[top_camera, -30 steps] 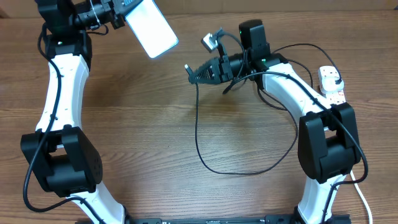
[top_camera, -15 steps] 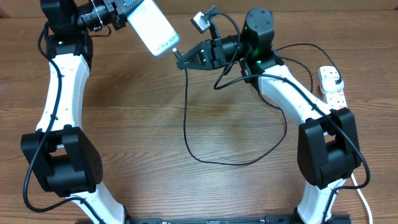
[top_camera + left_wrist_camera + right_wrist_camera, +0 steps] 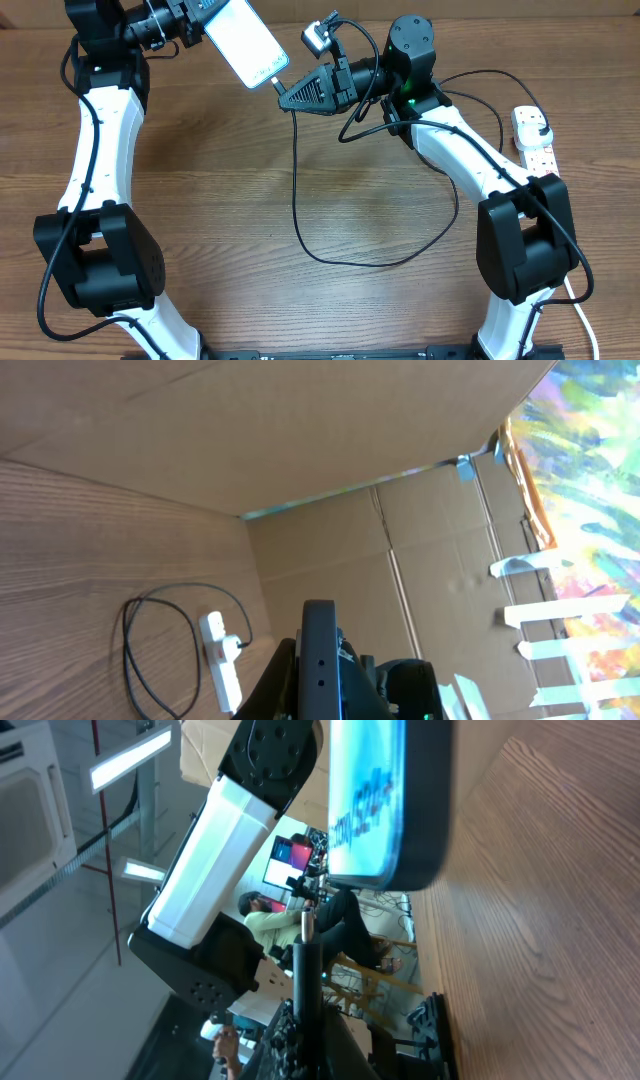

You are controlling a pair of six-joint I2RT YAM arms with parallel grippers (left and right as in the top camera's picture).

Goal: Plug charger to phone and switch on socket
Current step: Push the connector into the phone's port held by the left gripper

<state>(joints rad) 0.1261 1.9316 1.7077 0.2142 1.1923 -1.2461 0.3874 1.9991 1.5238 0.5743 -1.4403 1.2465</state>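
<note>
My left gripper (image 3: pixel 197 22) is shut on the phone (image 3: pixel 245 42) and holds it up at the back left, its lit screen facing up. The phone shows edge-on in the left wrist view (image 3: pixel 320 660). My right gripper (image 3: pixel 284 100) is shut on the charger cable's connector end, whose tip (image 3: pixel 277 83) is right at the phone's lower edge. In the right wrist view the connector (image 3: pixel 308 935) points up at the phone's end (image 3: pixel 385 805), a small gap between them. The black charger cable (image 3: pixel 300 200) hangs and loops over the table. The socket (image 3: pixel 535 140) lies at the right edge.
The charger's white plug (image 3: pixel 528 121) sits in the socket, which also shows in the left wrist view (image 3: pixel 222 665). A cardboard wall (image 3: pixel 330 540) stands behind the table. Both arms (image 3: pixel 95 150) reach in from the near corners.
My right gripper has moved left and up with the connector to the phone's lower edge. The phone has stayed almost still in my left gripper.
</note>
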